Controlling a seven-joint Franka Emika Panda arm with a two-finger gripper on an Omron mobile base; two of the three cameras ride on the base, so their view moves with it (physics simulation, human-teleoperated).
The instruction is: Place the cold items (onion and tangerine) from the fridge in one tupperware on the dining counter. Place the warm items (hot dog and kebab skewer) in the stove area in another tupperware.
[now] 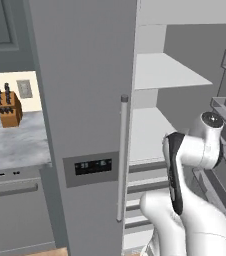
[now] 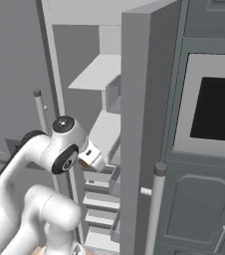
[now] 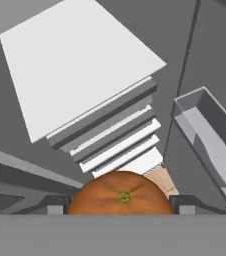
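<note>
In the hand view an orange tangerine (image 3: 119, 194) with a small green stem spot sits between my two dark fingertips (image 3: 56, 204), and my gripper (image 3: 120, 206) is shut on it. In the right base view the hand (image 2: 90, 158) reaches out from the white arm toward the open fridge's lower shelves, and a sliver of the tangerine (image 2: 83, 162) shows at it. The gripper hangs above the fridge's stepped lower drawers (image 3: 117, 145). The onion, hot dog, kebab skewer and tupperware are out of view.
The fridge stands open with white shelves (image 1: 165, 70) and clear door bins (image 3: 210, 135) on the right. Its closed left door carries a long handle (image 1: 121, 160). A knife block (image 1: 9, 109) stands on the marble counter at left. A wall oven (image 2: 216, 107) flanks the fridge's right.
</note>
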